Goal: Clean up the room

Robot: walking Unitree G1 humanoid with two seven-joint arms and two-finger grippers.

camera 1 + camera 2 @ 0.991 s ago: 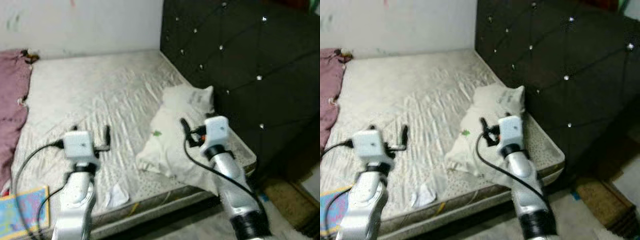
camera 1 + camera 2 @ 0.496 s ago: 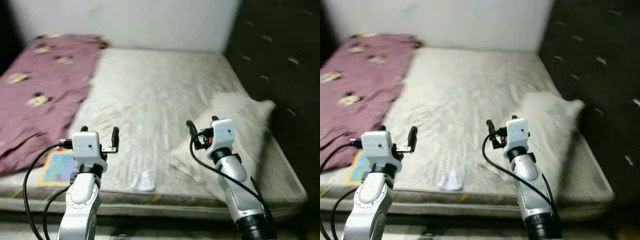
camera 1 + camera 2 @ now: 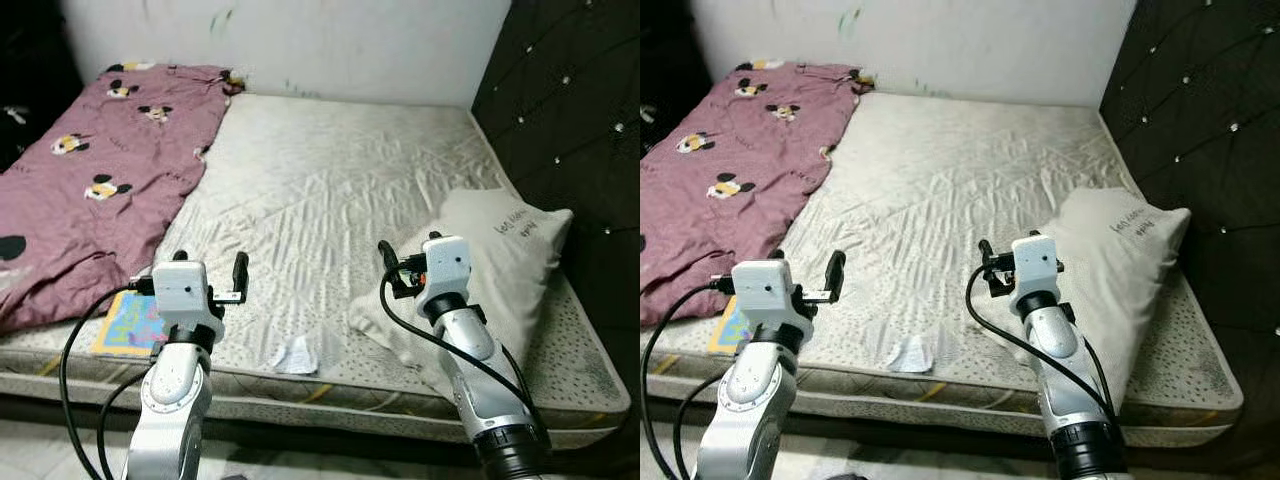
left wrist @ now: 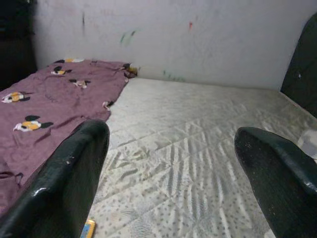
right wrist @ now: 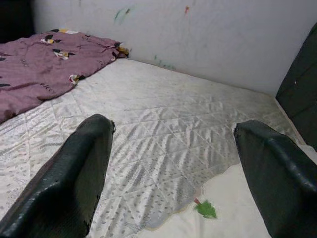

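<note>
one bare mattress [image 3: 330, 190] ahead, pushed against white wall [image 3: 300, 40], dark tufted headboard [image 3: 570, 110] on robot's right. on it: one white pillow [image 3: 500, 270] at right side near headboard, one maroon mickey-print blanket [image 3: 90, 190] bunched along left side, one colourful book [image 3: 130, 322] at front-left edge just beside the blanket, one small white crumpled scrap [image 3: 294, 354] at front edge between the two arms. two grippers up over front edge: left gripper [image 4: 168, 173] spread wide, holding nothing, above book side; right gripper [image 5: 168, 163] spread wide too, empty, at near edge of pillow. small green mark [image 5: 205, 209] on pillow corner in right wrist view.
</note>
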